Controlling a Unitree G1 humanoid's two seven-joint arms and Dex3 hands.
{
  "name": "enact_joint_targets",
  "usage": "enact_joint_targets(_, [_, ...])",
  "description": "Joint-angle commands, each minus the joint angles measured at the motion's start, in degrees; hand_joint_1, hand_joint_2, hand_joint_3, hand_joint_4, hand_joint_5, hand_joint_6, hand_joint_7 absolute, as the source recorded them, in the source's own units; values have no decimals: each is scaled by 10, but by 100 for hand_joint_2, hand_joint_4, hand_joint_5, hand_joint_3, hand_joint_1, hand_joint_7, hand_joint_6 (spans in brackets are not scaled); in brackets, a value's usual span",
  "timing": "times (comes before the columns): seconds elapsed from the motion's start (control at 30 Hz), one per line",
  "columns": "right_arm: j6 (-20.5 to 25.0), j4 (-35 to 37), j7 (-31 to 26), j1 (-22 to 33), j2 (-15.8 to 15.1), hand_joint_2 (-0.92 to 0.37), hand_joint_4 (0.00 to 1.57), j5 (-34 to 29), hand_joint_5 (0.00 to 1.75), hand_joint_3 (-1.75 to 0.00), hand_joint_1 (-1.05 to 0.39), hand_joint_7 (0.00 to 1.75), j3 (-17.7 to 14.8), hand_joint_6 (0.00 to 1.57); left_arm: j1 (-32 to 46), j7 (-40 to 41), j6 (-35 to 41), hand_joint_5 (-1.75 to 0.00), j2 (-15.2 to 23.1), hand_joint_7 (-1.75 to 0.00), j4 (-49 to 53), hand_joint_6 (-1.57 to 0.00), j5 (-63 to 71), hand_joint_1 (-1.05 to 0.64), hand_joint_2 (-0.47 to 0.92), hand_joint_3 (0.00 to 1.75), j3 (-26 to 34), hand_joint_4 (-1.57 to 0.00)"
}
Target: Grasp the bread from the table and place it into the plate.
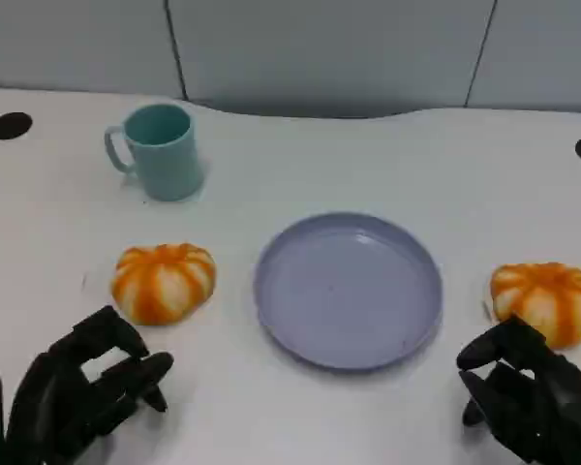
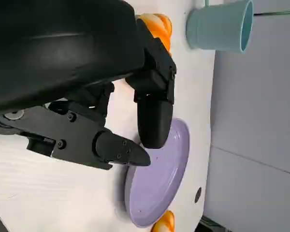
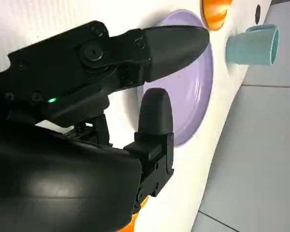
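- We judge the task not yet begun: the lavender plate [image 1: 349, 291] holds nothing, and both orange-striped bread rolls lie on the white table [image 1: 300, 417].
- The left roll [image 1: 164, 280] sits just beyond our left hand [image 1: 82, 387], untouched.
- The right roll [image 1: 545, 300] sits just beside our right hand [image 1: 523, 397].
- Both hands are empty, fingers nearly closed, grasping nothing.

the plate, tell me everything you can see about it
The plate is round, shallow and pale lavender, with a smooth, slightly glossy surface that looks like plastic and a low raised rim. It lies flat and upright on the white table, about midway between the two orange-striped breads, one on its left and one on its right. Nothing lies in it, and nothing touches it. The teal mug stands farther back to its left.
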Motion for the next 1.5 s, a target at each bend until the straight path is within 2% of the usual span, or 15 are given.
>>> enact_joint_targets(0.03, [0,0,-1,-1,-7,-92,56,1,175,-32,-26,175,-6,35,-6,-6,-6,-175,14,-175,6,-58,6,-25,90,6,1,-74])
enact_joint_targets(0.43, [1,-2,-7,0,-2,-92,55,-4,175,-33,-26,175,0,35,4,5,-26,-175,6,-175,-28,-57,7,-20,90,6,4,-74])
enact_joint_targets(0.57, [3,0,-8,-1,3,-92,56,-1,175,-33,-27,175,5,35,11,96,-203,-175,32,-175,-66,-53,191,-17,89,5,-31,-77])
enact_joint_targets(0.67, [13,-1,-7,-5,7,-92,55,2,175,-33,-28,175,5,35,1,183,-269,-175,63,-175,-84,-51,336,-19,88,5,-47,-79])
enact_joint_targets(0.83, [2,11,-7,-11,10,-92,57,1,175,-31,-28,175,5,35,-34,338,-249,-175,119,-175,-151,-55,617,-22,85,4,-89,-78])
enact_joint_targets(0.93, [4,9,-7,-11,12,-92,57,2,175,-31,-27,175,4,35,-59,353,-222,-171,149,-170,-163,-49,703,-26,84,3,-117,-71])
enact_joint_targets(1.0, [7,7,-9,-10,12,-92,57,-1,175,-31,-28,175,4,35,-82,319,-184,-158,174,-137,-177,-48,755,-37,84,1,-143,-54])
enact_joint_targets(1.07, [6,7,-10,-9,11,-92,56,-3,175,-31,-28,175,4,35,-99,284,-152,-99,189,-57,-188,-60,778,-48,82,0,-163,-45])
enact_joint_targets(1.1, [6,7,-10,-9,11,-92,56,-3,175,-32,-29,175,4,35,-102,276,-141,-75,193,-27,-191,-67,781,-52,81,0,-170,-46])
enact_joint_targets(1.13, [6,7,-10,-9,11,-92,56,-3,175,-32,-29,175,4,35,-104,273,-133,-67,196,-17,-194,-70,782,-53,81,0,-176,-47])
enact_joint_targets(1.17, [5,7,-9,-8,11,-92,56,-2,175,-32,-29,175,4,35,-118,249,-111,-62,199,-11,-189,-71,795,-53,81,0,-187,-47])
enact_joint_targets(1.2, [5,7,-8,-8,11,-92,56,-2,175,-32,-28,175,4,35,-128,231,-94,-42,202,-5,-186,-48,804,-63,80,0,-197,-21])
enact_joint_targets(1.27, [6,4,-6,-6,11,-92,56,0,175,-32,-28,175,4,35,-160,183,-67,-21,208,-1,-161,-28,810,-71,81,0,-217,-6])
enact_joint_targets(1.37, [5,3,-2,-4,11,-92,56,6,175,-32,-28,175,3,34,-201,112,-48,-5,214,0,-123,-15,791,-76,82,1,-241,-1])
enact_joint_targets(1.5, [0,1,-2,-2,8,-92,56,0,175,-32,-28,175,4,34,-252,75,-41,0,209,0,-38,-9,759,-77,81,0,-271,0])
